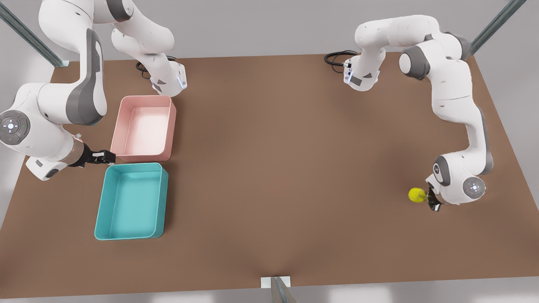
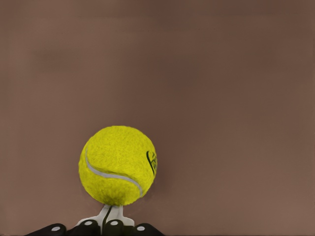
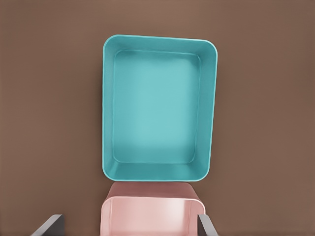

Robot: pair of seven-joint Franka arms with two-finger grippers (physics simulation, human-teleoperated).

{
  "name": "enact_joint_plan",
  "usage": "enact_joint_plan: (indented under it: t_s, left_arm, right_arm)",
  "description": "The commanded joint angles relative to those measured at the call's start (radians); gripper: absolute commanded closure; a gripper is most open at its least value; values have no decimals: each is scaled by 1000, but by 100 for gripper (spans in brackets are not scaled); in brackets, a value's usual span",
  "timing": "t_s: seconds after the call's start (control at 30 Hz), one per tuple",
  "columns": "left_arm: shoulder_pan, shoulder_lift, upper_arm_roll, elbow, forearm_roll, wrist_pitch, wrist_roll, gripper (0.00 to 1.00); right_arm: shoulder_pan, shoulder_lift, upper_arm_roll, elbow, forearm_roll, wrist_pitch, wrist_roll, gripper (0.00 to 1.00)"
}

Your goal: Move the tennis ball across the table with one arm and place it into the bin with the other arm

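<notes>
Ball at the fingertips: a push, not a pick

The left gripper (image 1: 433, 202) sits low over the table (image 1: 273, 168) at the front view's right. In the left wrist view its two pale fingers (image 2: 111, 216) are drawn together with barely a slit between them. The tennis ball (image 1: 417, 195) is not held. It rests on the table just beyond the fingertips, touching them or nearly so, with bare brown tabletop stretching away past it.

The step in hand looks like sending the ball across the table towards the other arm. To do it well, the closed fingertips should meet the ball on its centre line. From the wrist view the ball sits roughly centred ahead of the fingers, but a crooked shove may glance off and send it wide. A low, even push aimed at the far arm would serve better than a sharp tap, since a fuzzy ball will roll freely and nothing on the open table would stop it.

The right gripper (image 1: 104, 157) waits at the front view's left with its fingers (image 3: 49, 225) spread wide. The teal bin (image 1: 162, 198) lies empty just ahead of its fingertips, and the pink tub (image 1: 172, 126) is close beside them. The ball is well apart from both.
</notes>
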Motion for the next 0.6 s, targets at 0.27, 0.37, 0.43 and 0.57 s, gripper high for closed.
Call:
enact_joint_plan:
  t_s: [0.27,0.37,0.43,0.57]
  left_arm:
    - [-115,-166,-90,-83,-329,-265,-1466,79]
    - [-515,-177,309,308,71,-930,-1893,0]
    - [-288,-396,0,319,-33,-943,-2357,0]
    - [-280,-424,-5,318,-36,-1000,-2335,0]
  right_arm:
    - [14,95,6,-3,99,88,119,0]
    - [170,208,9,-54,143,280,394,0]
    - [264,206,11,-191,143,440,523,0]
    - [440,168,12,-343,146,581,748,0]
